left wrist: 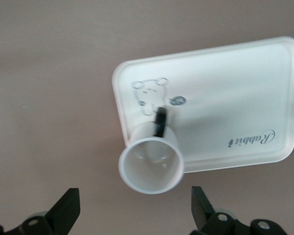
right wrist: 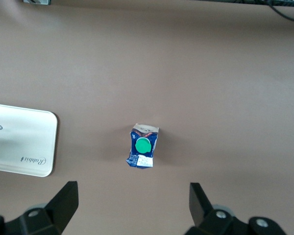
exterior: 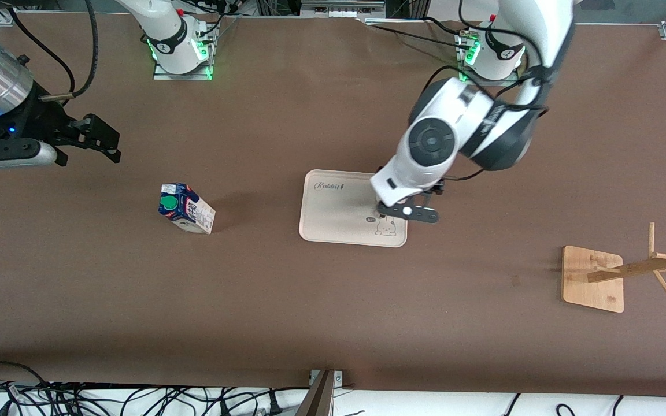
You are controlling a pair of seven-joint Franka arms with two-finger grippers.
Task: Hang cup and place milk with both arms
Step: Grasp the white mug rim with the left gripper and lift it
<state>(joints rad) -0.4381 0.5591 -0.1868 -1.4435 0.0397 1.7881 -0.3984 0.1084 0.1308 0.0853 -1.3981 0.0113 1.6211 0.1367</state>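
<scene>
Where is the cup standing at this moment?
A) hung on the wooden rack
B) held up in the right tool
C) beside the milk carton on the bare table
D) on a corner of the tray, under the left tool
D: the left wrist view shows the cup upright on a corner of the tray, with the open left tool above it and not gripping it.
</scene>
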